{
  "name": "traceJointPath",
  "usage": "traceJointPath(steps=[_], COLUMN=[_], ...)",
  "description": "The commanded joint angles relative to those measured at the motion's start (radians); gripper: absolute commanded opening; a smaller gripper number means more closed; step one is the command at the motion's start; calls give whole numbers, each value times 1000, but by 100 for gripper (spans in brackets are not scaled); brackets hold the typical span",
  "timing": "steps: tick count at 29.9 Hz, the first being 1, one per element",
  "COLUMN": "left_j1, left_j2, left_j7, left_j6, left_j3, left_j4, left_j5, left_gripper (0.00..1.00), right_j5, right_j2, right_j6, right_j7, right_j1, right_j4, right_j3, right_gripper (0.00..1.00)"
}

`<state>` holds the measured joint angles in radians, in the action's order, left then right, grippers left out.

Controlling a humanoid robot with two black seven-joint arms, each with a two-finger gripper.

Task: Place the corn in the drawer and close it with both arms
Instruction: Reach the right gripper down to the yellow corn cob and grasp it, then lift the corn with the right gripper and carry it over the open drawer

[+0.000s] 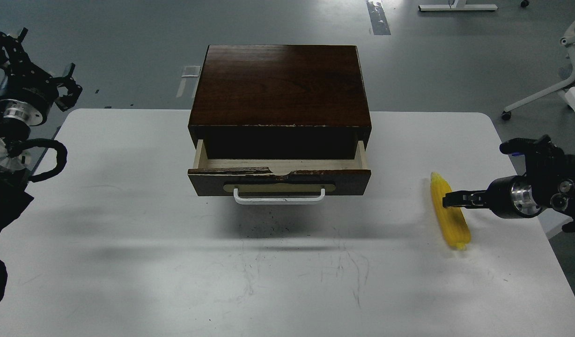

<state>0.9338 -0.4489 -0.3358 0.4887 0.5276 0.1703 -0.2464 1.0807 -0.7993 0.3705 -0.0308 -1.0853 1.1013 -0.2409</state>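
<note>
The corn (pixel 456 227) lies on the white table (pixel 128 234) at the right, its narrow tip pointing away from me. My right gripper (pixel 449 199) comes in from the right edge and its dark tip overlaps the cob's middle; its fingers show side-on as one thin shape and I cannot tell whether they touch the cob. The drawer (pixel 208 183), with its white bar handle (pixel 279 200) and chipped top edge, is pulled partly out of the dark cabinet (pixel 280 84); the visible pale interior holds nothing. My left gripper (pixel 37 63) is open, raised beyond the table's far left corner.
The cabinet stands at the middle back of the table. A white chair base (pixel 540 96) stands on the grey floor behind the table's right side. The table's right edge runs close to the corn.
</note>
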Motion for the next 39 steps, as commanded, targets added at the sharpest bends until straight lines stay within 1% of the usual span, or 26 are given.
traceJointPath(steps=[1, 2, 4, 9, 11, 12, 14, 20, 22, 24, 26, 28, 30, 33, 34, 35, 37, 38, 39], left_j1=[0, 0, 0, 0, 2, 2, 0, 2, 0, 0, -1, -3, -3, 2, 5, 7, 11, 11, 11], left_j2=[-5, -5, -5, -5, -7, -7, -14, -20, -22, -24, -24, -24, -24, -20, -19, -19, -16, -16, -13], left_j7=[0, 0, -2, -2, -2, -2, 0, 0, 0, 9, 9, 4, 7, 14, 14, 14, 15, 15, 15], left_j6=[0, 0, 0, 0, 0, 0, 0, 0, 0, 0, 0, 0, 0, 0, 0, 0, 0, 0, 0], left_j3=[2, 3, 3, 5, 5, 5, 5, 3, 3, -3, -6, -8, -8, -11, -12, -12, -12, -12, -20], left_j4=[0, 0, 0, 0, 0, 0, 0, 0, 0, 0, 0, 0, -2, 3, 5, 5, 5, 5, 5], left_j5=[-1, -1, -1, -1, -1, -1, -1, -1, 1, 9, 10, 10, 10, 15, 16, 16, 16, 16, 16], left_gripper=[98, 98, 98, 98, 98, 98, 98, 98, 98, 98, 98, 98, 98, 98, 98, 98, 98, 98, 98], right_j5=[-1, -4, -11, -15, -16, -16, -16, -15, -8, -8, -8, -2, 2, 22, 47, 62, 128, 128, 172], right_j2=[3, 3, 6, 6, 5, 5, 5, -11, -24, -24, -24, -21, -15, -2, 12, 20, 63, 63, 90], right_j6=[-30, -48, -68, -73, -73, -73, -71, -65, -65, -64, -64, -64, -64, -62, -62, -62, -62, -62, -62], right_j7=[0, 0, -1, -8, -8, -8, -8, -11, -14, -15, -17, -35, -56, -63, -72, -78, -107, -107, -112], right_j1=[21, 24, 28, 35, 33, 33, 32, -50, -137, -203, -243, -341, -417, -511, -551, -568, -610, -610, -623], right_j4=[0, -3, 0, 8, 9, 9, 9, 15, 20, 25, 26, 28, 29, 32, 43, 52, 98, 98, 124], right_j3=[2, 3, 3, 14, 14, 14, 14, 31, 31, 29, 31, 31, 29, 31, 31, 31, 31, 31, 31], right_gripper=[57, 49, 43, 42, 33, 33, 29, 25, 24, 24, 23, 20, 20, 19, 18, 17, 17, 17, 16])
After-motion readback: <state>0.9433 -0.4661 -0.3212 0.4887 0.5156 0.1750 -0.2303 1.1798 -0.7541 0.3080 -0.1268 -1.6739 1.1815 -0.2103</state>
